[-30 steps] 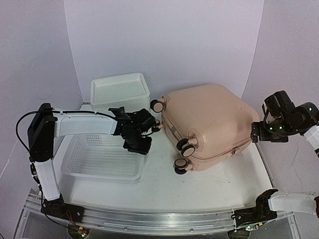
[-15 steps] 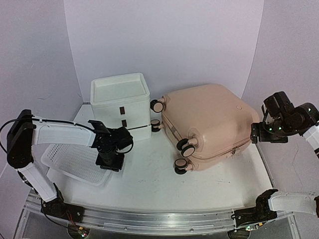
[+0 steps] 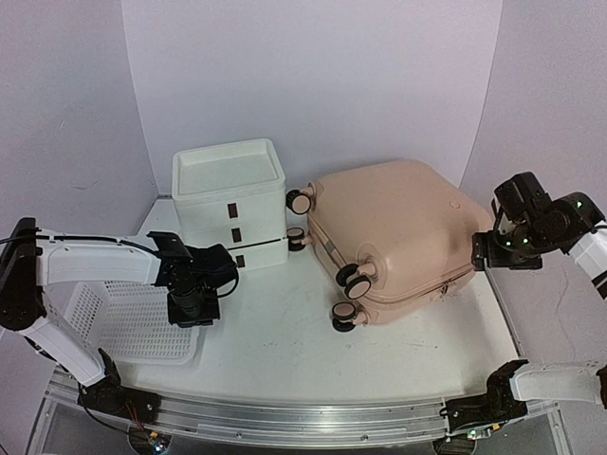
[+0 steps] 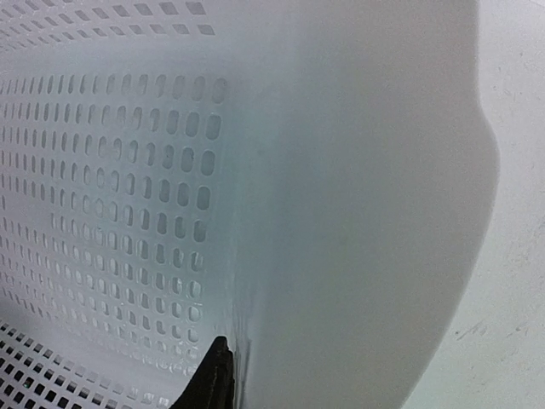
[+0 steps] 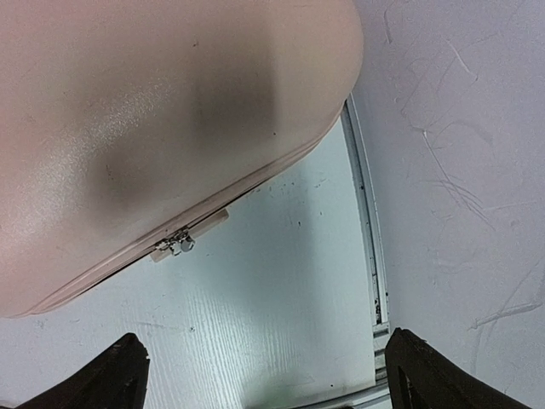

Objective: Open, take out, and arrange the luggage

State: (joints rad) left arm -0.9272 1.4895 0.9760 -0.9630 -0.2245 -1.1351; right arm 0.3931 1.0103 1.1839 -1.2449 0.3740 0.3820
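Pink luggage [image 3: 398, 237] is seen closed at 3 o'clock, so opening, emptying and arranging are judged undone. The right gripper [image 5: 264, 362] is spread wide above its zip pull [image 5: 174, 244]; the left gripper [image 3: 194, 305] seems clamped on the basket [image 3: 123, 322] at 8 o'clock

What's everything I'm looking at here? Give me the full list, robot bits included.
Pale pink hard-shell suitcase: one, pink, lying closed on the table's right half.
Caster wheels: four, pink and black, on the suitcase's left end.
White plastic drawer unit: one, white, back left, next to the suitcase.
White perforated plastic basket: one, white, front left.
White table: one, under everything.
Left gripper: one, black, clamped on the basket's right rim.
Right gripper: one, black, open, by the suitcase's right edge.
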